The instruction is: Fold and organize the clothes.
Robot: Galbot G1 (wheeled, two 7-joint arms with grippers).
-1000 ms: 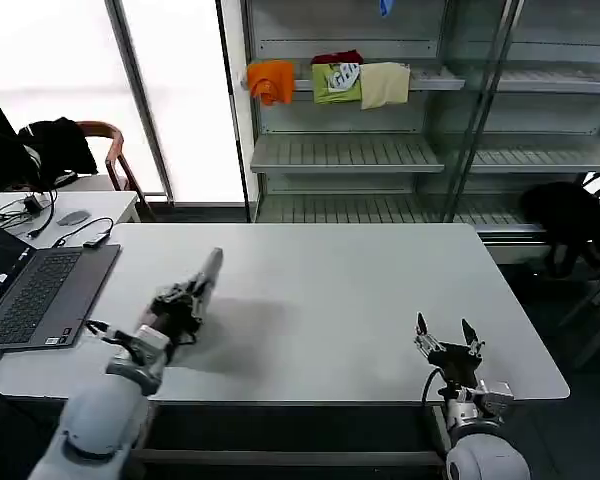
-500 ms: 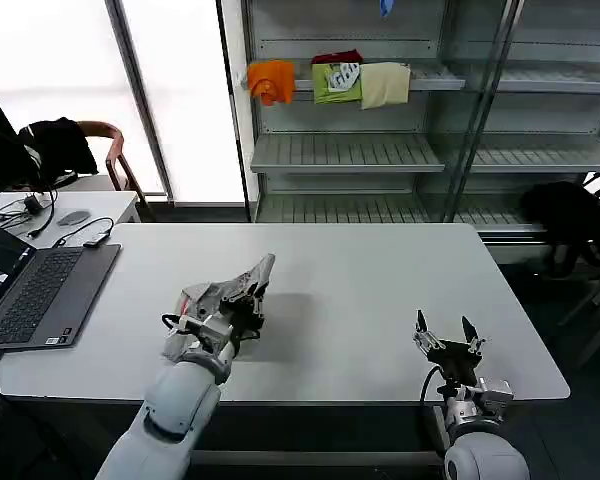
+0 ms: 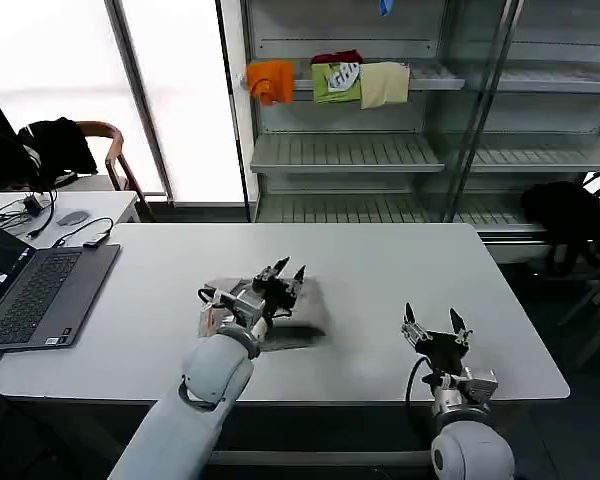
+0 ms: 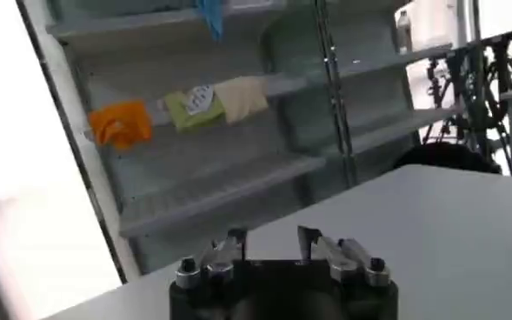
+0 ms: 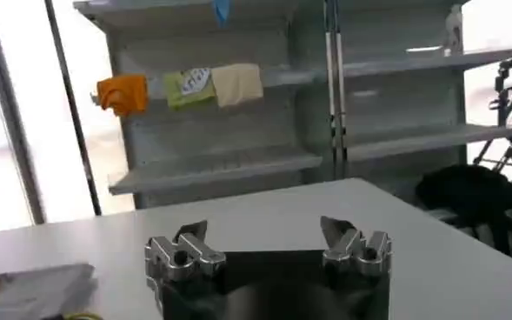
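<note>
Grey shirt (one) on table

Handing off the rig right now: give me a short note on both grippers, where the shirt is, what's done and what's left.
Left gripper: open, empty, over the middle of the white table, right above the grey shirt.
Right gripper: open, empty, by the table's near edge, apart from the shirt.
Shirt: lies as a compact bundle on the table under the left gripper; its far edge shows in the right wrist view. How neat the folds are cannot be judged.
Done: shirt is on the table and released.
Left: check the fold, tidy it if needed, then place it where it belongs.
</note>
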